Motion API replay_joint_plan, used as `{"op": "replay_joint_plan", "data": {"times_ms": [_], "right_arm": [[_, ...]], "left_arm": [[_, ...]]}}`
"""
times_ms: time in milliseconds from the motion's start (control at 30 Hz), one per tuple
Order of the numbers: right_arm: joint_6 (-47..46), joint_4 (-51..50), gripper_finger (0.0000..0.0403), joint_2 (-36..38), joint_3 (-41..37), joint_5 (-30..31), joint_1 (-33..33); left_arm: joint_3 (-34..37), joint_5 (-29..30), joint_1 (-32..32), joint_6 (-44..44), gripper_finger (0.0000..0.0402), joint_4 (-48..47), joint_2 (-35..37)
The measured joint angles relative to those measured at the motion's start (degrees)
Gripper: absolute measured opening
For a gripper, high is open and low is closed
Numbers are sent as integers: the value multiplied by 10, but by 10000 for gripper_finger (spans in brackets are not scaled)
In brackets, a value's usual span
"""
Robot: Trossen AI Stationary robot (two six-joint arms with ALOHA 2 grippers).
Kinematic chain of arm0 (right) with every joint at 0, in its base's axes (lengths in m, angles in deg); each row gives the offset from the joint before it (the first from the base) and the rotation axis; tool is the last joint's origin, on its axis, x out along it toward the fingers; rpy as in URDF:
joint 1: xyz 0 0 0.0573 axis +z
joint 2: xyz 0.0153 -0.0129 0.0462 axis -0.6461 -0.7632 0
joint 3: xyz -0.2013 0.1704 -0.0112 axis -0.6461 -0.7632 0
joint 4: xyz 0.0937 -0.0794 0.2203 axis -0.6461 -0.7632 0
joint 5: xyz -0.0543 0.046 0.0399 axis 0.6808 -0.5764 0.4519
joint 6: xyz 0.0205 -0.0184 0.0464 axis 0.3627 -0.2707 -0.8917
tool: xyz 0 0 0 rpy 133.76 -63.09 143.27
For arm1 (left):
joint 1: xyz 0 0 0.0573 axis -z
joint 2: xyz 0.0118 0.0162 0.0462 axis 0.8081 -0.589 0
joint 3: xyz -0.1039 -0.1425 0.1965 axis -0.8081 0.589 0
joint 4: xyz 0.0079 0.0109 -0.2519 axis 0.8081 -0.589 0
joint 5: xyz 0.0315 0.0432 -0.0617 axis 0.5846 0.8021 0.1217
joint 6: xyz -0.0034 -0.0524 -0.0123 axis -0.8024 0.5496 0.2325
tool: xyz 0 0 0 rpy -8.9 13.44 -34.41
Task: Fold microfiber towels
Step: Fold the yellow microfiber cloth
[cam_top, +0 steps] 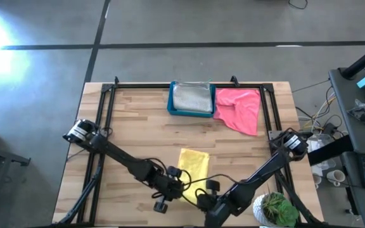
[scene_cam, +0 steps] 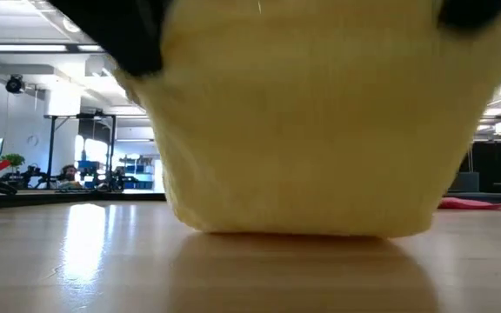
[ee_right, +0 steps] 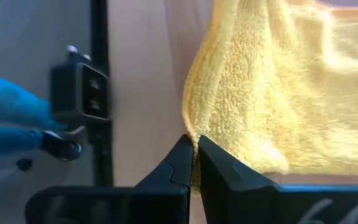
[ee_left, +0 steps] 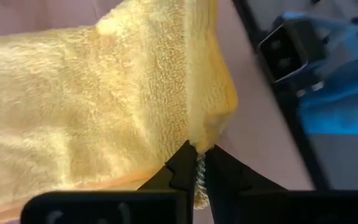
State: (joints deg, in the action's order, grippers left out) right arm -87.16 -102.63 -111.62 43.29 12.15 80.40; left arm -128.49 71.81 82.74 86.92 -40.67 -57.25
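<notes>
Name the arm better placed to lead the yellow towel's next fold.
Neither clearly: it looks like a two-arm move. The left tool and right tool each pinch a near corner of the yellow towel, level with each other at the table's near edge.

no text, label or number can be read anywhere

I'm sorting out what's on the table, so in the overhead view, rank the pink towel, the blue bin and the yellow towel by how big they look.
1. pink towel, spread loosely, looks largest.
2. blue bin, close behind; the gap is small, so this order is unsure.
3. yellow towel, smallest as seen, partly lifted by the left gripper and right gripper.
</notes>
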Motion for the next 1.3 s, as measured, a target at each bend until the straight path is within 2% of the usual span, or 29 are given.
{"op": "replay_joint_plan", "data": {"times_ms": [200, 300, 367, 467, 567, 667, 967, 1133, 1300], "right_arm": [[-43, -52, 9, 0, 66, 7, 9], [-53, -103, 9, 1, 86, 36, 10], [-61, -138, 9, 1, 88, 54, 8], [-85, -172, 9, 1, 77, 55, -7], [-110, -181, 9, 2, 51, 56, -24], [-134, -185, 9, 2, 31, 58, -43], [-154, -214, 9, 2, 8, 63, -108], [-166, -238, 9, 2, 6, 32, -131], [-158, -238, 9, 2, 6, 28, -131]], "left_arm": [[-2, -39, 13, 52, 12, -2, 17], [0, -33, 13, 62, 12, -2, 22], [-1, -3, 11, 62, 12, -4, 23], [-1, 45, -4, 62, 12, -9, 23], [2, 62, -29, 73, 12, -23, 23], [4, 67, -58, 106, 12, -45, 23], [11, 67, -121, 107, 12, -66, 18], [12, 65, -138, 107, 12, -61, 12], [12, 66, -138, 107, 12, -64, 11]]}}
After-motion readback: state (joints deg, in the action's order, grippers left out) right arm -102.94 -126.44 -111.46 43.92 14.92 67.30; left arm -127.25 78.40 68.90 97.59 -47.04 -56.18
